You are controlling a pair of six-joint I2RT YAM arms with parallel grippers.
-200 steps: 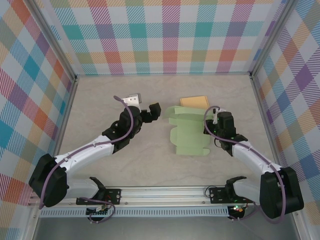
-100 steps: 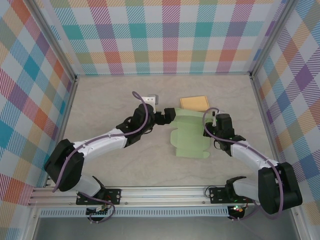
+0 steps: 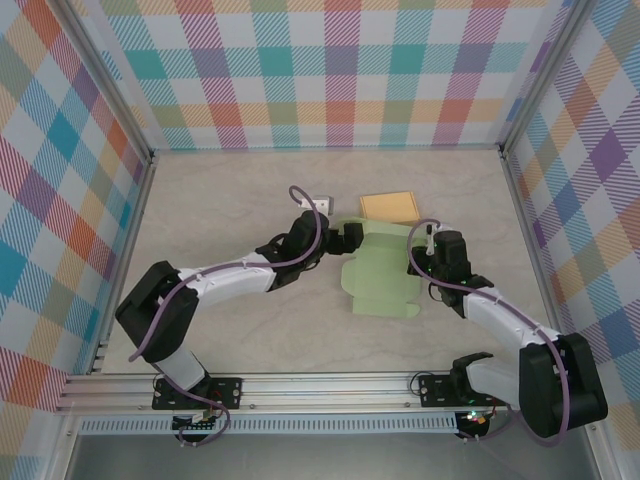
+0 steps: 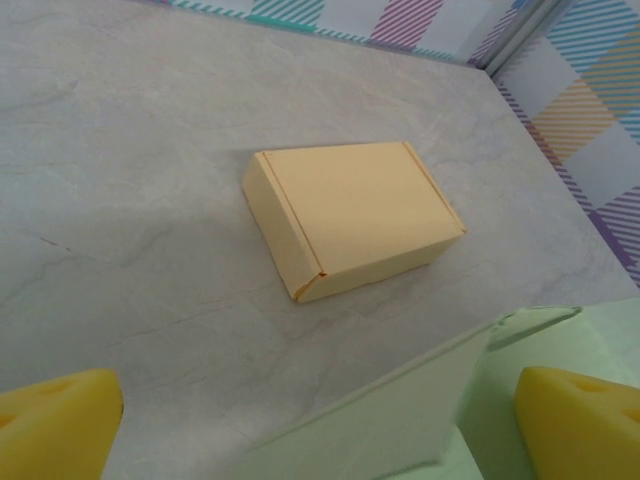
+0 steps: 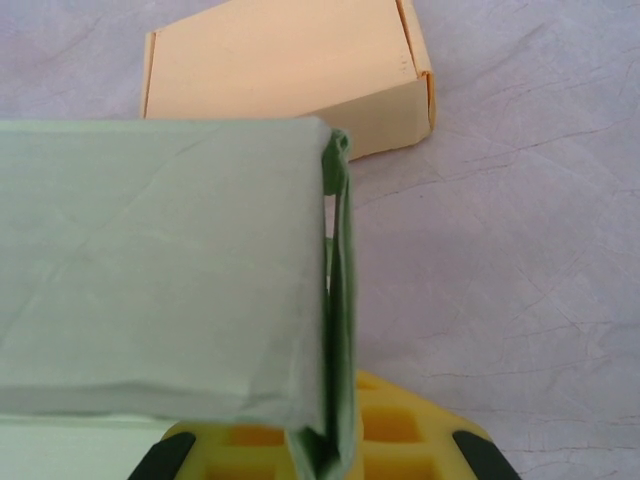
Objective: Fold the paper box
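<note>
Paper box (image 3: 385, 272), pale green and part-folded, sits on the worktop (image 3: 220, 200) between your two arms, right of centre. Small orange box (image 3: 388, 206), closed, lies just beyond its far edge. Your right fingers (image 5: 400, 445) are pinched tight on the green box's right wall, the doubled sheet running down between the pads. Your left fingers (image 4: 55, 425) stand wide at its far-left corner, a raised green flap between them; contact unclear.

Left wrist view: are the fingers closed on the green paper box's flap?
No, the yellow fingers of the left gripper stand wide apart, the pale green paper flap between them.
</note>
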